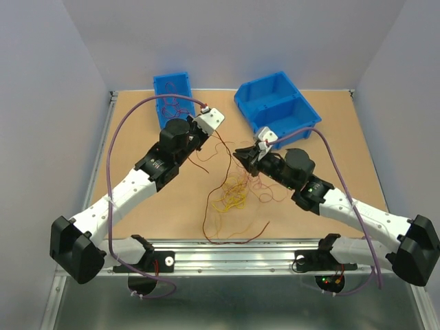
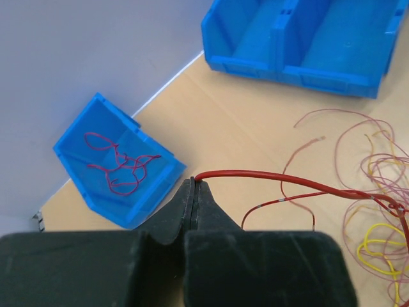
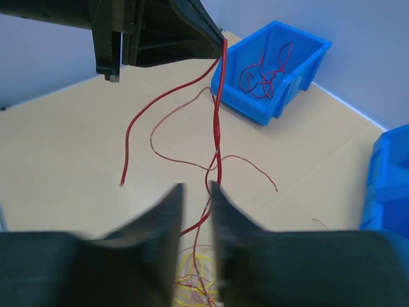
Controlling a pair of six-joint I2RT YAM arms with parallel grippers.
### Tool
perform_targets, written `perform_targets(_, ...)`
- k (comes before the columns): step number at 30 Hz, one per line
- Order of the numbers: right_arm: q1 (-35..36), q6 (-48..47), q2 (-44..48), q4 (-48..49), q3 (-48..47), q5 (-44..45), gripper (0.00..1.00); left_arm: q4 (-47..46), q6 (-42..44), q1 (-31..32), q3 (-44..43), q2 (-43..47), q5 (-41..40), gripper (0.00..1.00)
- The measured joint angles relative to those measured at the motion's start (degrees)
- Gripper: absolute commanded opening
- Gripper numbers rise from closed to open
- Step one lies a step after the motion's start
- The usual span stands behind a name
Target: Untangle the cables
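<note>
Cables (image 1: 232,194) lie tangled; one red wire (image 2: 268,174) hangs slack from the clamped left gripper (image 2: 193,187) toward the nearer right gripper (image 3: 195,192), whose parted fingers (image 3: 160,220) straddle it.

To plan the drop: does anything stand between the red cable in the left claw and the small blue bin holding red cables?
Nothing visible does. In the left wrist view only bare table lies between the left claw and the small blue bin. The red cable runs into the tangle.

Cables (image 1: 230,192) on table (image 1: 179,213) and in bin (image 1: 172,81)
</note>
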State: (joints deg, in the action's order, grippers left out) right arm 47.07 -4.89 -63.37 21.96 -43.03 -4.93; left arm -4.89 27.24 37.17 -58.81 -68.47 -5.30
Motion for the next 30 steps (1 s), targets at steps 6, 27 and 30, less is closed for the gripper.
perform_targets(6,-0.07,-0.87,0.85,-3.69,-0.02,-0.72,0.75,-0.83,-0.33,-0.11,0.0,0.0,-2.78,0.0)
perform_targets(27,-0.11,-5.07,-7.17,-11.45,-1.53,2.4,0.01,-2.49,-0.96,-0.42,0.74,2.34,-5.38,0.0)
perform_targets(30,-0.11,-2.27,-2.75,-12.81,-1.46,7.19,0.01,-3.3,-3.67,-4.87,1.36,2.27,-4.42,0.0)
